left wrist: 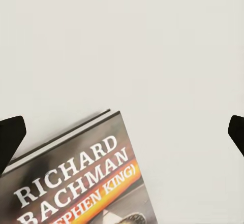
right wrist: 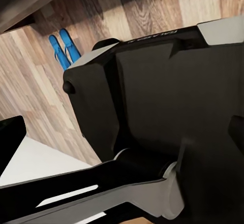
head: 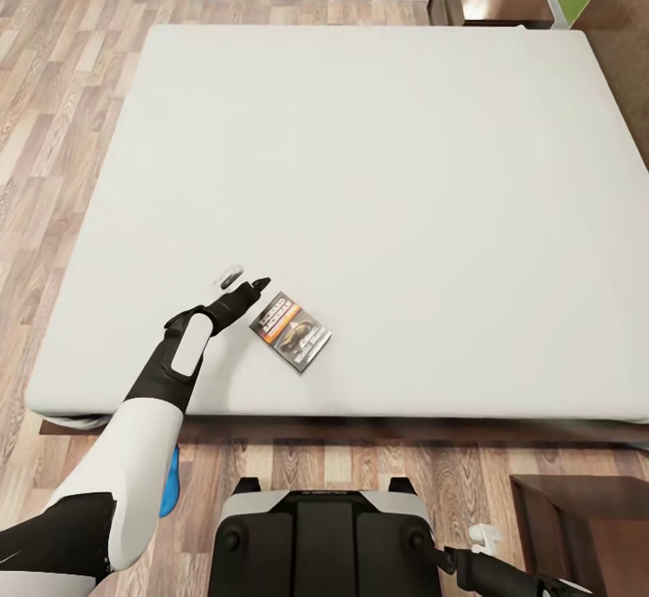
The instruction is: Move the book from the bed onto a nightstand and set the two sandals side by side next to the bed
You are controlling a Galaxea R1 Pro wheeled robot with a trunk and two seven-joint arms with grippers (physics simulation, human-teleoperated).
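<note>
Book (head: 290, 331): thin paperback, flat on the bed (head: 361, 128) near its side edge. Left tool (head: 242, 280) poised just beside it, fingers spread wide, nothing held. Likely light, flexible, glossy; best pinched across one free edge. Right tool (head: 482, 538): opening indeterminate. Sandals (right wrist: 64, 50) on the floor (right wrist: 35, 82).

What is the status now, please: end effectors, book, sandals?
Left end effector open above the bed, beside the book, not touching. Right end effector low, state unclear. Sandals side by side on floor. Nothing blocking.
</note>
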